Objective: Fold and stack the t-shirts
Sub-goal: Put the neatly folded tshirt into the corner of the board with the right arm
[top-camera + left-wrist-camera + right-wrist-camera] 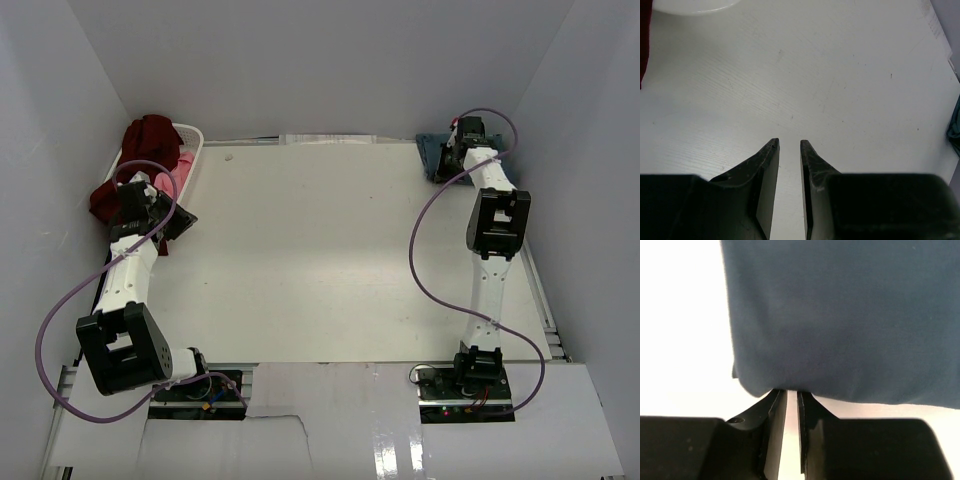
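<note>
While the right gripper (792, 391) noses up to the near hem of the teal-blue t-shirt (840, 315), its black fingers are pinched almost together, with only a sliver of white between them (whether a bit of hem is nipped at the tips, I cannot tell). That shirt lies as a flat, smooth-faced slab of cloth with a crisp, straight side edge. It sits well apart from the white laundry basket (196, 140), right across the table (300, 260) in the opposite far corner. By my reading that's the stacking spot, set away from the unsorted laundry.

Over by the basket, the left gripper (789, 142) hangs just beside it, part open and empty, with bare matt tabletop under its tips. I'd judge it is there because the next garment is within easy reach. And look at the contrast: the maroon t-shirt (148, 140) slumps in soft, rumpled heaps over the basket's rim, and the pink t-shirt (185, 172) peeps out crumpled inside it. One folded, two to go, I'd say.
</note>
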Robot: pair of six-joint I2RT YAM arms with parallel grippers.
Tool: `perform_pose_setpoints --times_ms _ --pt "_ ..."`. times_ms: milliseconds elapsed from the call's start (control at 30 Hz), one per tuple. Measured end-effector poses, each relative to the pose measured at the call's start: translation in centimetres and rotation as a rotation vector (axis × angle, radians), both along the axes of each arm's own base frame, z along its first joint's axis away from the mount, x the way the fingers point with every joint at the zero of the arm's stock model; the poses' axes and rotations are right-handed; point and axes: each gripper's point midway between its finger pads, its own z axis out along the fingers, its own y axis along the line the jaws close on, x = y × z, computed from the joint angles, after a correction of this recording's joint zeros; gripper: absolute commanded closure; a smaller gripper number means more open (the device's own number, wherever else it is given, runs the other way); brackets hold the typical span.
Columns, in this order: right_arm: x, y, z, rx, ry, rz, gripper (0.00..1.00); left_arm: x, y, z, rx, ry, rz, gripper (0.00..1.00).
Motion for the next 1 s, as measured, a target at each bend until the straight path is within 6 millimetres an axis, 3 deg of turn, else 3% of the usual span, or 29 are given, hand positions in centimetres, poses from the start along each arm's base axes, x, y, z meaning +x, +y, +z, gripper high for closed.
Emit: perform_pose_setpoints --times_ms 100,200,333,400,467,533,567,600,667,900,967,1000 --pt "0.4 0.8 0.9 0.033 -0.040 0.028 0.74 0.0 0.0 0.0 0.000 0.000 0.000 0.66" --pt "-0.2 1.7 3.1 0.048 -0.072 0.056 0.67 0.0 0.0 0.0 0.002 0.000 0.002 0.65" --pt "-2.5 4.8 9.9 0.027 -0.187 0.129 0.54 -0.1 0.2 0.2 0.009 -0.004 0.006 0.66" --pt "-4.9 8.2 14.3 0.021 -0.265 0.190 0.53 -0.3 0.3 0.7 0.022 -0.021 0.012 0.66" --pt "-8.2 12.4 18.7 0.021 -0.370 0.262 0.42 -0.8 0.3 1.5 0.037 -0.052 0.016 0.65" --pt "-13.1 17.0 21.8 0.047 -0.449 0.353 0.29 -1.5 0.1 2.8 0.051 -0.095 0.014 0.65" --pt "-15.9 19.4 22.9 0.078 -0.490 0.414 0.27 -1.6 0.0 3.4 0.056 -0.117 0.011 0.65" --pt "-18.9 21.3 23.3 0.110 -0.507 0.474 0.25 -1.8 -0.1 4.1 0.062 -0.141 0.005 0.64" --pt "-22.9 23.1 22.8 0.168 -0.512 0.545 0.23 -1.7 -0.4 5.3 0.077 -0.184 -0.008 0.63" --pt "-29.7 20.6 13.9 0.195 -0.322 0.518 0.22 -1.9 -2.5 7.2 0.103 -0.265 -0.088 0.53" --pt "-31.3 19.9 13.1 0.199 -0.310 0.515 0.22 -2.0 -3.2 7.2 0.102 -0.274 -0.113 0.48" --pt "-32.6 19.3 14.3 0.220 -0.357 0.512 0.22 -2.0 -3.5 7.2 0.101 -0.276 -0.126 0.37"
